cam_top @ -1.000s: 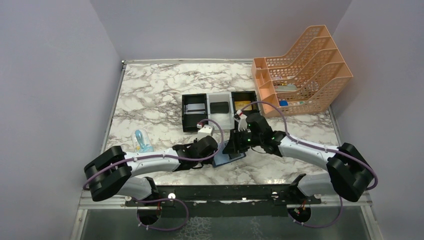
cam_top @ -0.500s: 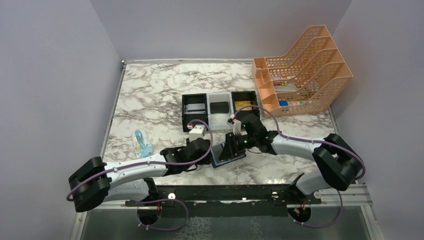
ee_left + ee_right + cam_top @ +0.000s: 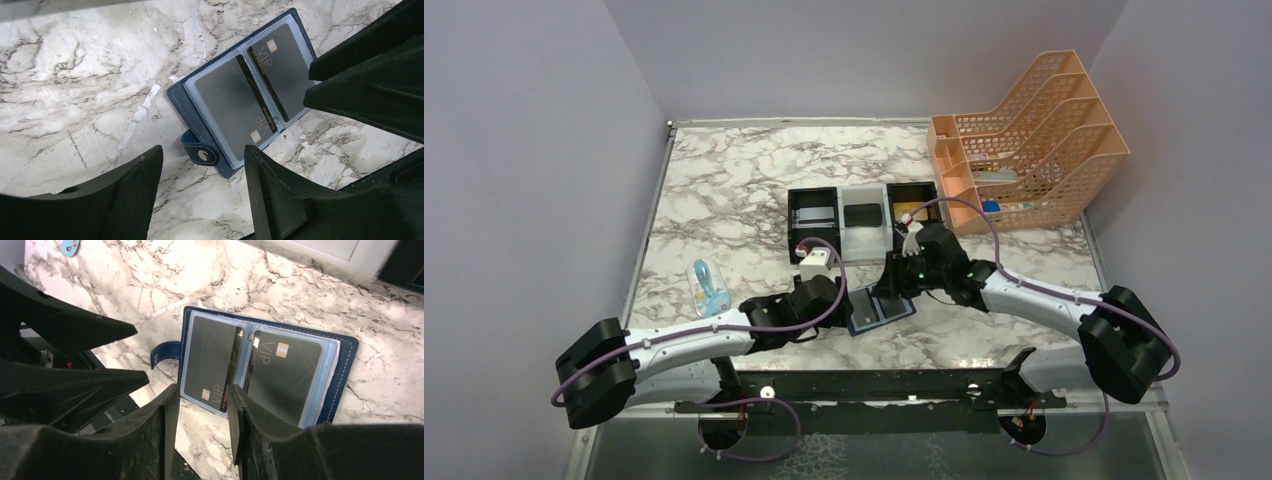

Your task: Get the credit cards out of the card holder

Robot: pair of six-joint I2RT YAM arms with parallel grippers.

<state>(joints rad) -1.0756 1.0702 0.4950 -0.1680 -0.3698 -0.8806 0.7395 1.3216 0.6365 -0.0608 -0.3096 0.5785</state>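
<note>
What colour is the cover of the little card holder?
Dark navy blue. The card holder lies open on the table, and its cover shows best in the right wrist view.

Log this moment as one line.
card holder open flat on table | black cards in pockets | left gripper open over tab, empty | right gripper parted above card holder, empty

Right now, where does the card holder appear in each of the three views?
Top external: the card holder lies just below centre on the marble table.
Left wrist: it lies open, upper right of centre.
Right wrist: it lies open at the centre.
Shared landmark: its snap tab shows in both wrist views; from above it is too small to tell.
</note>
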